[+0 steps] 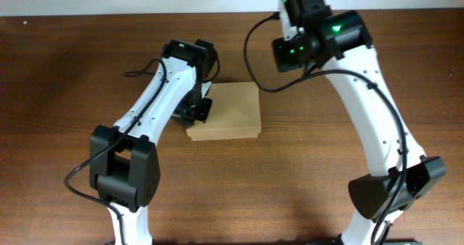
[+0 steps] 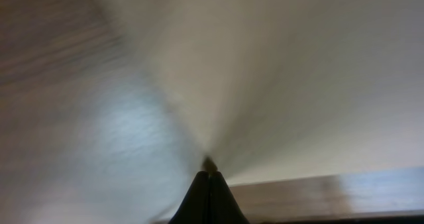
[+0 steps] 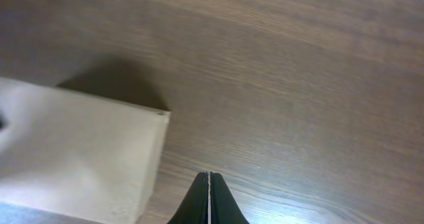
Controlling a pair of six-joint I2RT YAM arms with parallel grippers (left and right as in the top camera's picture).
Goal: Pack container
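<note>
Container (image 1: pixel 226 109), plain brown cardboard, flat on the wooden table (image 1: pixel 58 71), near the middle and a little toward the far edge. Closed, with the top face smooth and level. Inside hidden, so contents impossible to tell. Along the near left edge in the overhead view, a thin lower lip of cardboard just showing.

Right at the container's left side, the left gripper (image 1: pixel 197 111), touching or all but touching the cardboard; hard to say which from above. In the left wrist view (image 2: pixel 211 177), closed, dark fingers (image 2: pixel 199 204) pressed together to a single point, close against pale, blurred cardboard (image 2: pixel 278 71) across most of the frame. At the very tip, a small speck too blurred to name; impossible to tell whether pinched or merely behind.

Right gripper (image 3: pixel 209 184) closed as well, fingers meeting along a hairline seam, holding nothing, above bare table wood and apart from the container. To the left of the fingertips in that view, one container corner and side wall (image 3: pixel 79 151), with a dark shadow on the wood behind.

Farther out in the overhead view: left arm (image 1: pixel 145 107), white, slanting from the near edge up to the container's left side; right arm (image 1: pixel 362 107) arching from the near right, wrist housing with green lights beyond the container's far right corner, gripper itself hidden beneath it.
</note>
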